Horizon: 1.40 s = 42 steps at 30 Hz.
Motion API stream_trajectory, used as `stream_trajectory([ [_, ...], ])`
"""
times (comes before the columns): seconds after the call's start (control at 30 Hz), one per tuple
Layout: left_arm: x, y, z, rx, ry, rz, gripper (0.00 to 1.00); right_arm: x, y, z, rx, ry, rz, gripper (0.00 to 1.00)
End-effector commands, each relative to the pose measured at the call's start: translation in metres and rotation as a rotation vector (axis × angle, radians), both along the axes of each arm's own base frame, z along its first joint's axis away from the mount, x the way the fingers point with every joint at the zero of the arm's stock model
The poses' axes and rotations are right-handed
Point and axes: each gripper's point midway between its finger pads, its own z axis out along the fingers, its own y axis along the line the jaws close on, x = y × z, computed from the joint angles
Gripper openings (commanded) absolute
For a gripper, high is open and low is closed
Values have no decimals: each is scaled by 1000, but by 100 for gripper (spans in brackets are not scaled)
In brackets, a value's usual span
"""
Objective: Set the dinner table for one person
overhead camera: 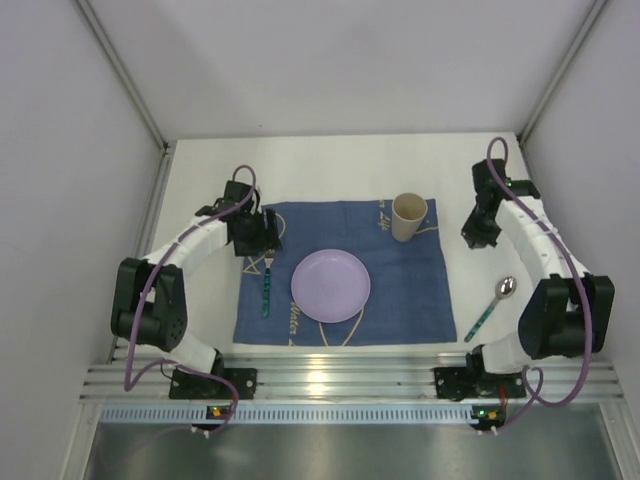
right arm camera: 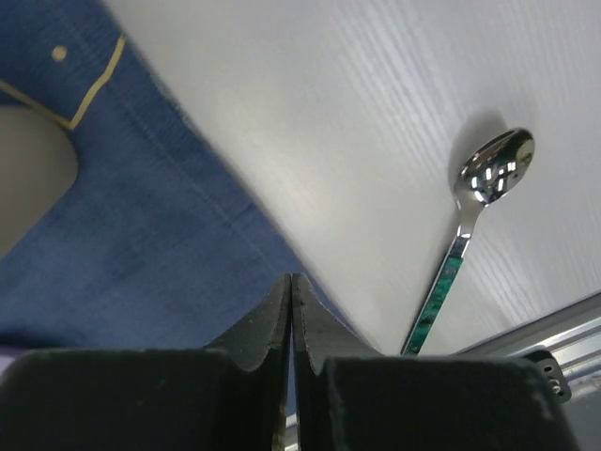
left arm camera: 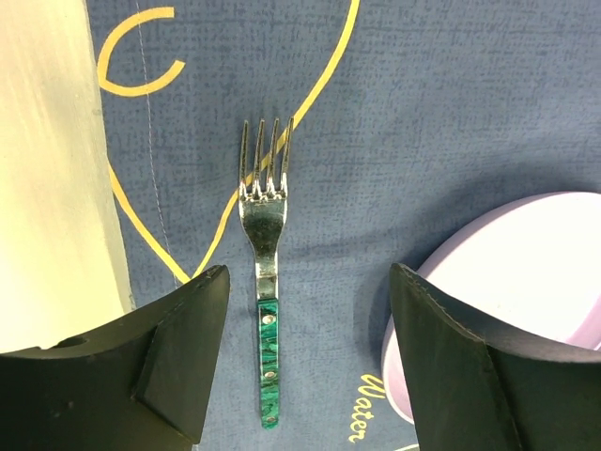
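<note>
On the white dinner table (overhead camera: 330, 165) lies a blue placemat (overhead camera: 410, 295) with a lilac plate (overhead camera: 331, 285) in its middle and a cream cup (overhead camera: 408, 216) at its far right. A fork with a green handle (overhead camera: 267, 285) (left arm camera: 265, 310) lies on the mat left of the plate (left arm camera: 526, 282). My left gripper (overhead camera: 258, 235) (left arm camera: 310, 282) hovers open above the fork, nothing between its fingers. A green-handled spoon (overhead camera: 492, 305) (right arm camera: 465, 235) lies on the bare table right of the mat. My right gripper (overhead camera: 482, 232) (right arm camera: 291, 282) is shut and empty, above the mat's right edge.
A metal rail (overhead camera: 340, 375) runs along the near edge where both arm bases are bolted. Grey walls close in the table on the left, right and back. The placemat (left arm camera: 423, 141) (right arm camera: 141, 244) carries yellow line drawings and lettering.
</note>
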Motion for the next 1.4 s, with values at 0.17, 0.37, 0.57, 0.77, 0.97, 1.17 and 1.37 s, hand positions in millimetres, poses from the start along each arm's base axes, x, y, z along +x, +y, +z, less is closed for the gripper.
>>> stream_trajectory([
  [0.17, 0, -2, 41, -26, -75, 33, 73, -56, 26, 5, 30, -10, 101, 82],
  [0.37, -19, -2, 39, -36, -69, 37, 73, -84, -19, -31, 66, 80, -50, 100],
  [0.57, -31, -3, 16, -50, -47, 30, 73, -93, -37, -60, 141, 152, -167, 99],
  [0.77, -29, -9, -5, -77, -27, 32, 73, -97, -44, -86, 177, 225, -257, 83],
  [0.97, -19, -12, -12, -68, -14, 8, 73, -104, -41, -113, 189, 268, -303, 65],
  [1.17, -16, -10, -15, -52, -1, -12, 73, -113, -45, -132, 155, 302, -314, 30],
  [1.37, -15, -10, -15, -54, 14, -24, 73, -112, -47, -137, 146, 301, -303, 0],
])
